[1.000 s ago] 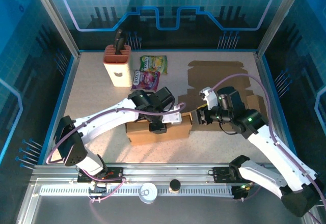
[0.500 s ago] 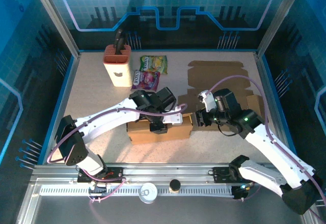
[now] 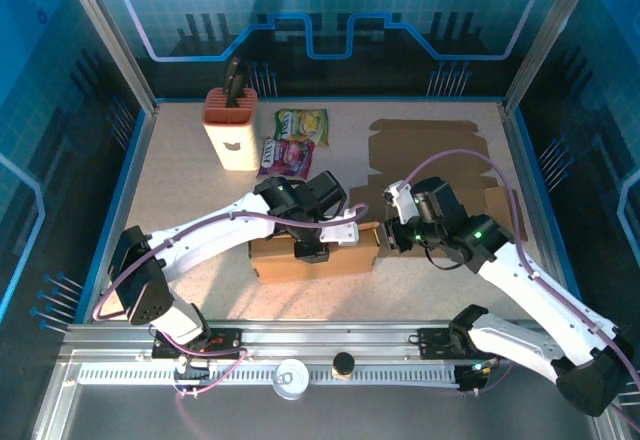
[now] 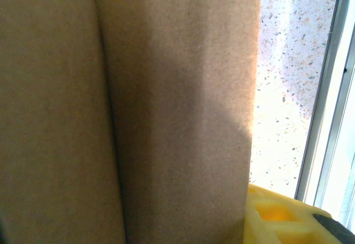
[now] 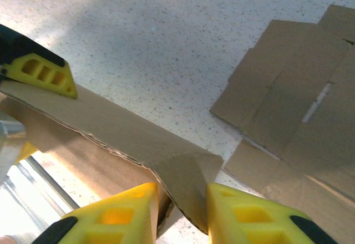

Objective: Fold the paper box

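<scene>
Top external view: the paper box (image 3: 285, 263), partly folded, is seen lying on the speckled worktop (image 3: 180, 200) near its front edge, between the two arms. The left tool (image 3: 309, 249) is set down on the box from above, near the middle of its length. The right tool (image 3: 386, 238) is placed at the box's right end. A flat, unfolded sheet of cardboard (image 3: 430, 145) is spread over the rear right part of the worktop, right next to the box. At the rear left a knife block (image 3: 230, 135) stands upright, and two snack packets (image 3: 298, 140) lie just beside it.

In the right wrist view a brown end flap of the paper box (image 5: 111, 122) is between the two yellow fingers (image 5: 249, 213) of the right tool (image 5: 183, 194); both fingers are closing on it, but the tool is not yet closed on the box. Farther along the same wall a yellow finger of the left tool (image 5: 47, 73) is laid against the outer face, and a second yellow patch is glimpsed on the other side, so that tool appears clamped on the wall.

In the left wrist view the cardboard (image 4: 166, 116) is seen very close, with one yellow finger (image 4: 277, 219) at the lower right.
</scene>
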### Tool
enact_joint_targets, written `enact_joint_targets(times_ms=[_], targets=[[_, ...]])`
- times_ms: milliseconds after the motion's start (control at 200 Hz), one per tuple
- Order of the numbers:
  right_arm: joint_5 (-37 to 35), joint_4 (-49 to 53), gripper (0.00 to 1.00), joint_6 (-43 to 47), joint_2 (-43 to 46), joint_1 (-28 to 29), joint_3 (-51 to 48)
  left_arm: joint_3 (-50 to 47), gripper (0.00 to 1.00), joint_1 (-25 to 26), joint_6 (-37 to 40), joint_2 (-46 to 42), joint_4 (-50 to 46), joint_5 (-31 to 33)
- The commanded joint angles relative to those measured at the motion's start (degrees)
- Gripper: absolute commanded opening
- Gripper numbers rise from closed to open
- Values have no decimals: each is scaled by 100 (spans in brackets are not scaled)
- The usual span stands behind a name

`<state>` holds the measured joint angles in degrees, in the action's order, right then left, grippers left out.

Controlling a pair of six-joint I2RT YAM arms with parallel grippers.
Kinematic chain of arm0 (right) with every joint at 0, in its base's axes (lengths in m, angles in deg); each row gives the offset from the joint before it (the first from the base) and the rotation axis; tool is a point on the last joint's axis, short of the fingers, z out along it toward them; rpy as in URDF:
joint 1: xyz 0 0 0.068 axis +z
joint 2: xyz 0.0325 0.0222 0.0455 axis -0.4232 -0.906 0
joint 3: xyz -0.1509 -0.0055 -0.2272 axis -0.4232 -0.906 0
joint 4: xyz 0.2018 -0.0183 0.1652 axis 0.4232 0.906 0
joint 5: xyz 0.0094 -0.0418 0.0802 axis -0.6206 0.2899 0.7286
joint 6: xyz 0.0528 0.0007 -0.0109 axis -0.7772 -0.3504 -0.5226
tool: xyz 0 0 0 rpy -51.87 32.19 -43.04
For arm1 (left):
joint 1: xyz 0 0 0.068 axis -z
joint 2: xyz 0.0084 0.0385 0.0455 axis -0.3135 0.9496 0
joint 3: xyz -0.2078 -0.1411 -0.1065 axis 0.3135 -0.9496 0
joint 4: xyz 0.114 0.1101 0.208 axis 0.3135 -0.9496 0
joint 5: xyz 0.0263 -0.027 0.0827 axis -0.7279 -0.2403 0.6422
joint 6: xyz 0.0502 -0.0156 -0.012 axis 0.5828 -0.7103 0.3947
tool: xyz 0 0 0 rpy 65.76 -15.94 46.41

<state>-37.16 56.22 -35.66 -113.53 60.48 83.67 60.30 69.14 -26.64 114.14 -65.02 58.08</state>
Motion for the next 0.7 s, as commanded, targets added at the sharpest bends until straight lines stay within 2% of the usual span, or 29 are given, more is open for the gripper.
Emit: enact_joint_targets(times_ms=[0,130,330,695], targets=[[-412,244,24,-24,-18,153,162,105,41,48,119,106,52,-162],[-646,284,19,-63,-10,305,191,114,40,58,108,123,51,-151],[-1254,412,0,-236,-78,639,343,148,43,76,62,115,64,-81],[-1203,500,0,-1398,-295,837,491,188,44,102,-132,131,194,-4]])
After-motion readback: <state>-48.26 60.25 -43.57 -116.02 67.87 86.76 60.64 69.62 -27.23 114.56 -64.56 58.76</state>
